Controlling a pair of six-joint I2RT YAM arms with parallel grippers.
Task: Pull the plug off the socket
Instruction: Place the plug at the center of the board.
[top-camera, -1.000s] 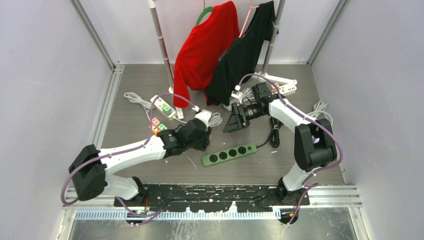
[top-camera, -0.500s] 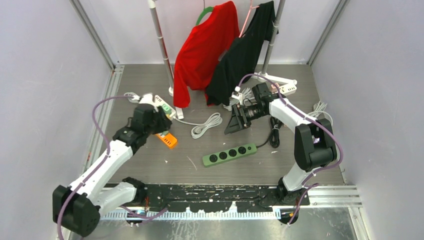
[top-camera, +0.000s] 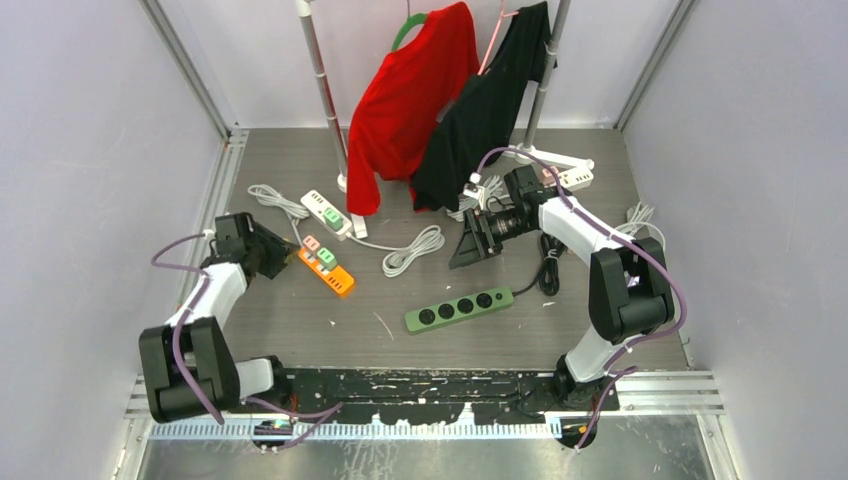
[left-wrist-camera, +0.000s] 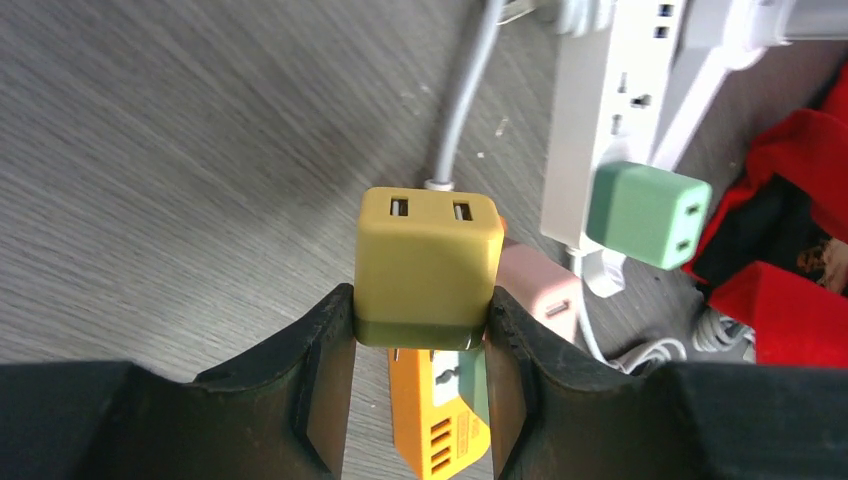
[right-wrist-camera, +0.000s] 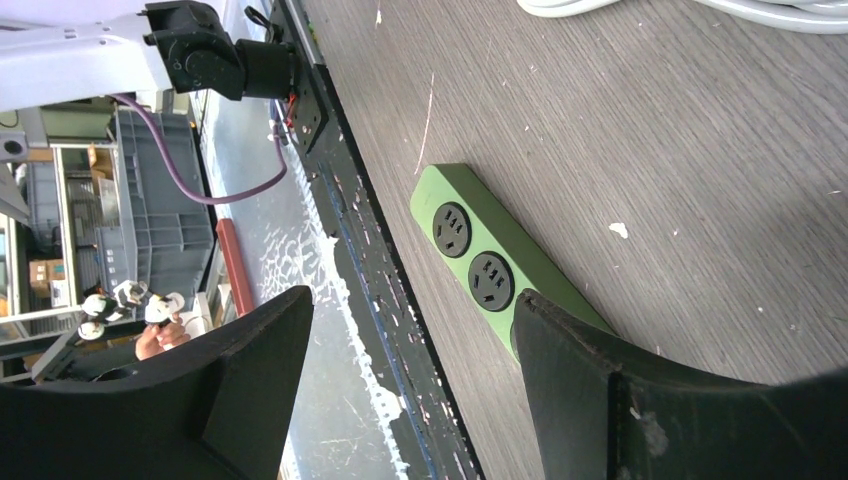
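Yellow plug (left-wrist-camera: 428, 255) in left gripper (left-wrist-camera: 420, 320) (orange socket (left-wrist-camera: 440, 440) beyond)

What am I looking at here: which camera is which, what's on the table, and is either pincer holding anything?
The machine is a left arm and a right arm, bolted at the near edge of a table, each ending in a two-finger pincer. The wide picture is from a fixed camera overhead; the other two are from wrist cameras, looking out between the black fingers. On the table lie an orange power strip, a white power strip, a green power strip and a coiled white cable; a red shirt and a black shirt hang at the back. The left pincer is shut on a yellow plug, held apart from the orange power strip. The right pincer is open and empty, facing the green power strip.
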